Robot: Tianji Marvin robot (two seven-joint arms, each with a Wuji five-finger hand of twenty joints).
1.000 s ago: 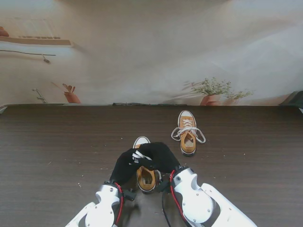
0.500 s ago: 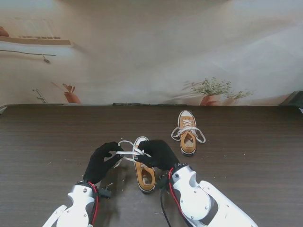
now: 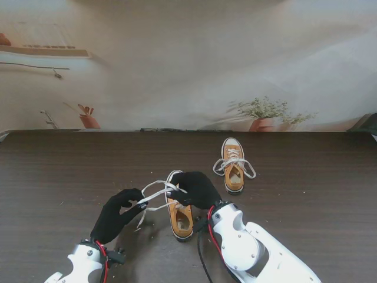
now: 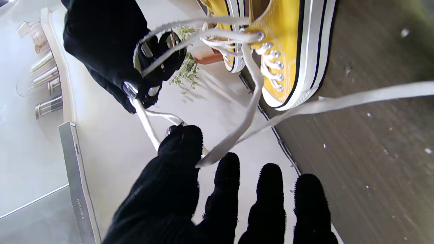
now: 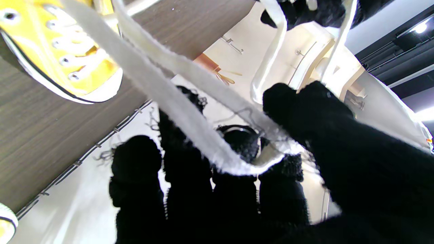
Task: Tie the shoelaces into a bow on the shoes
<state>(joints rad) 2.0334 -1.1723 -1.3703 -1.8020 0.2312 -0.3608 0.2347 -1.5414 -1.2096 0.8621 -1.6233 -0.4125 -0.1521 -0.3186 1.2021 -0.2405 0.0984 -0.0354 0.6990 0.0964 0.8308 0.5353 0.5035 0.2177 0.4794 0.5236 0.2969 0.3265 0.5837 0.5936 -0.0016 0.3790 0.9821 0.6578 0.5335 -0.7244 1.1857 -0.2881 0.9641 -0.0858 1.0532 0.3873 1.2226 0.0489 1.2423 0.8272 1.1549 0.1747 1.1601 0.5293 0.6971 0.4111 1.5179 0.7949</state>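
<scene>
From the stand, the near shoe (image 3: 180, 213) sits on the counter (image 3: 53, 177) between the two arms, toe away from me, and the far shoe (image 3: 234, 167) lies well apart to the right and farther off, its bow looking already tied. A second ago both hands were bunched together over the near shoe; since then the left hand (image 3: 116, 213) has swung out to the left and nearer to me, drawing the lace (image 3: 154, 193) into a taut span between it and the right hand (image 3: 194, 188), which has stayed over the shoe's tongue. I judge this to be the tightening pull on a loop or knot, with the bow not yet formed. In the left wrist view, the left hand's thumb (image 4: 183, 145) and index finger (image 4: 226, 169) pinch one lace strand, so this hand is grasping the lace; its other fingers are spread and hold nothing. The strand runs from there to the yellow shoe's eyelets (image 4: 271, 64), and a second strand trails slack across the counter. The right hand shows beyond, with lace threaded through its fingers. In the right wrist view, the right hand's thumb (image 5: 305, 112) presses a folded bight of lace (image 5: 244, 162) against its fingers, so it too is grasping the lace, holding what looks like a loop. A firmer pull risks the strand slipping from the left pinch.
</scene>
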